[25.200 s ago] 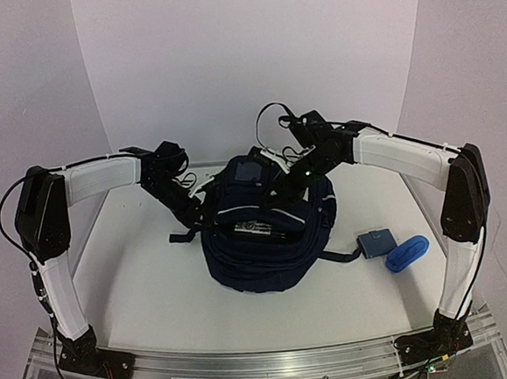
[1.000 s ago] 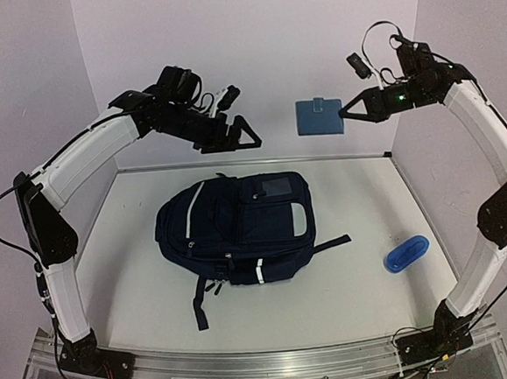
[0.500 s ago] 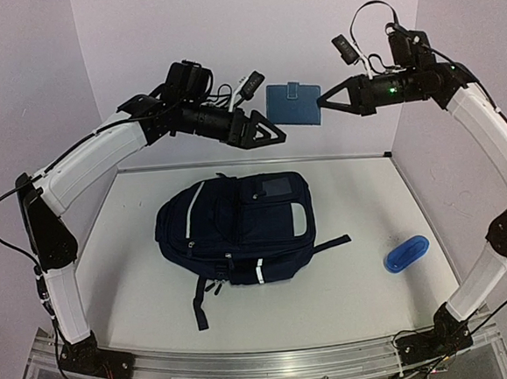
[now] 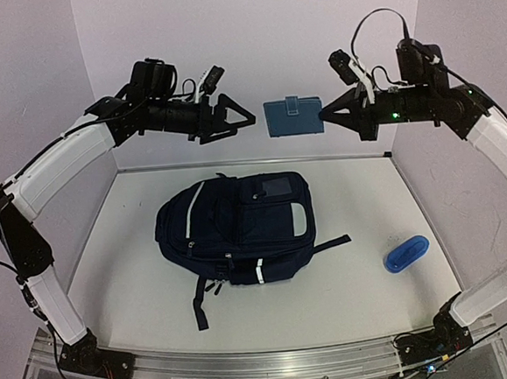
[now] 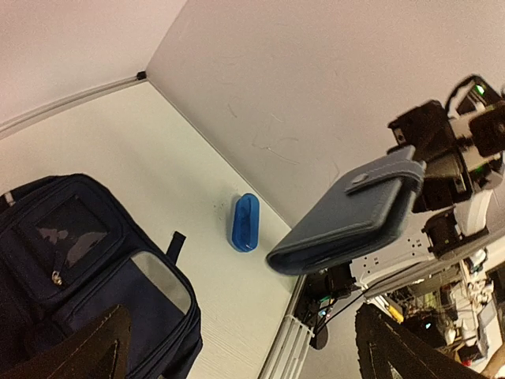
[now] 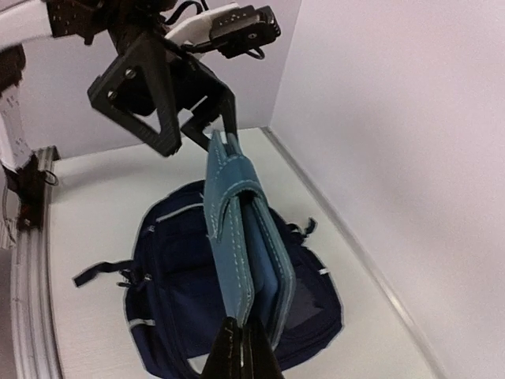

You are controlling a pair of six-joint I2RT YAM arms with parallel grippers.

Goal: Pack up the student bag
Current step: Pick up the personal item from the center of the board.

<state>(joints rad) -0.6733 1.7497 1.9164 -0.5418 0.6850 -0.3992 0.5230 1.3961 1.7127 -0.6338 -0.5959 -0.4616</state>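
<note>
The student bag (image 4: 235, 230), a big navy backpack with thin white stripes and dark straps, lies flat on the middle of the table; it also shows in the left wrist view (image 5: 79, 260) and the right wrist view (image 6: 177, 312). My right gripper (image 4: 325, 112) is shut on the edge of a folded blue wallet (image 4: 293, 116) and holds it high above the bag's far side (image 6: 245, 237). My left gripper (image 4: 246, 120) is open and empty, level with the wallet and just left of it, not touching. The wallet hangs ahead of its spread fingers (image 5: 95, 347).
A small blue pouch (image 4: 406, 253) lies on the table right of the bag, also seen in the left wrist view (image 5: 245, 223). White walls close the back and both sides. A metal rail (image 4: 250, 365) runs along the near edge.
</note>
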